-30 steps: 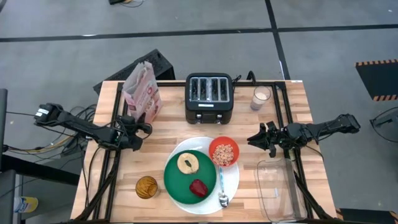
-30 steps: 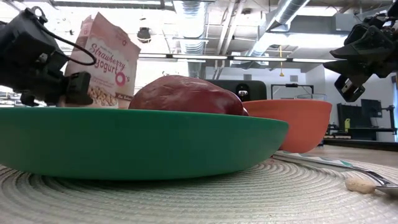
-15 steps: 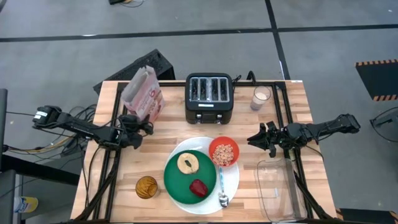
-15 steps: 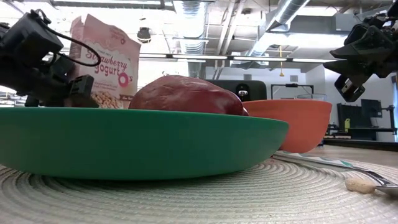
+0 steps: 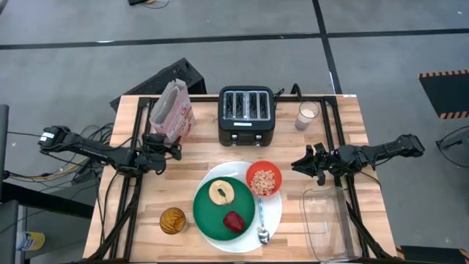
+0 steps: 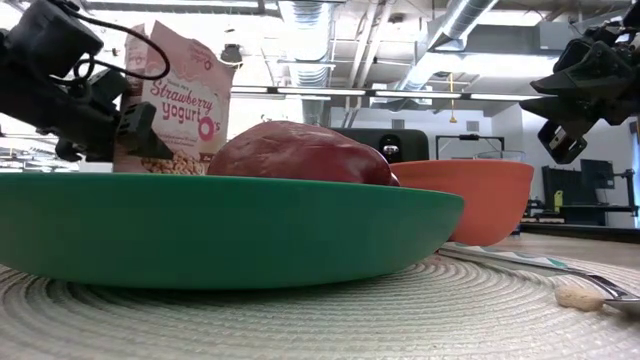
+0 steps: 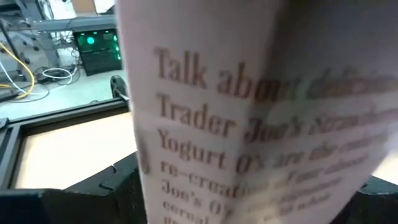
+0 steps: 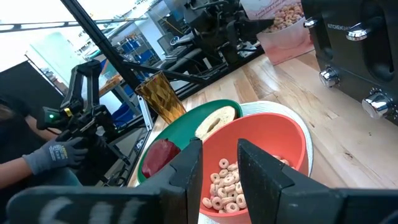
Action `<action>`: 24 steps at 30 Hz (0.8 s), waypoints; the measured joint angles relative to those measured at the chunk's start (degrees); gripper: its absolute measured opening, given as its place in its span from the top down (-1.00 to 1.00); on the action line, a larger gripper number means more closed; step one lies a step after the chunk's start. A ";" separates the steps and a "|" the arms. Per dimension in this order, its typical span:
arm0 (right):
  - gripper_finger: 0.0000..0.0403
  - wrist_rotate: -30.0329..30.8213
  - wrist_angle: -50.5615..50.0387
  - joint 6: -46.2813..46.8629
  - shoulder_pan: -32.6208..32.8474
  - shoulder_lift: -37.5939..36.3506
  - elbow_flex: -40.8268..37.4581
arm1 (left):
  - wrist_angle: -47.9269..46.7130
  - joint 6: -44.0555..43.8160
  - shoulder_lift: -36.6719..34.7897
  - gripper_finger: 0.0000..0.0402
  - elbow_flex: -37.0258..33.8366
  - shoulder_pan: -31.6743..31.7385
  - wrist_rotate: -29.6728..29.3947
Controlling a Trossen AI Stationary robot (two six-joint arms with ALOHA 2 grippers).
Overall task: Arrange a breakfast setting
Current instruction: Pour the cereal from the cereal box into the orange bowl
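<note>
My left gripper (image 5: 163, 144) is open at the pinkish cereal box (image 5: 173, 112) at the table's far left; the box also shows in the low view (image 6: 180, 95) and fills the left wrist view (image 7: 261, 124). The green plate (image 5: 209, 216) lies on the large white plate (image 5: 274, 216) and carries the bagel half (image 5: 221, 192) and the red fruit (image 5: 234, 221). The red-orange bowl (image 5: 264, 178) holds cereal. The blue-handled spoon (image 5: 261, 218) lies on the white plate. My right gripper (image 5: 300, 164) is open, in the air right of the bowl. My left gripper has the cereal box's lower part (image 7: 186, 193) between its two open fingers (image 7: 81, 199), one on each side of the box. The fingers come about level, from the table's near left side. The box stands tilted; its bottom is hidden, so I cannot tell if it rests on the table.
A black toaster (image 5: 247, 116) stands at the far middle and a glass of milk (image 5: 308, 115) to its right. An amber glass (image 5: 173, 220) stands near the front left, a clear container (image 5: 322, 216) at the front right. A person's gloved hand (image 8: 56, 152) shows beyond the table.
My left gripper has opened wider and gone a little toward the table's middle. The box has tipped more upright as seen from above and turned somewhat. My right gripper has kept still.
</note>
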 joint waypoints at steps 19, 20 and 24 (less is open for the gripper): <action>0.39 -0.01 0.00 0.00 0.00 -0.01 0.01 | -33.43 -4.20 -21.13 -0.47 9.57 -4.98 13.92; 0.39 0.01 0.00 0.00 -0.02 -0.01 0.01 | -33.63 -3.35 -22.12 -0.47 9.90 -5.44 15.07; 0.39 0.01 0.00 0.00 0.00 0.00 0.02 | -33.64 -0.50 -25.74 -0.47 11.11 -7.25 19.07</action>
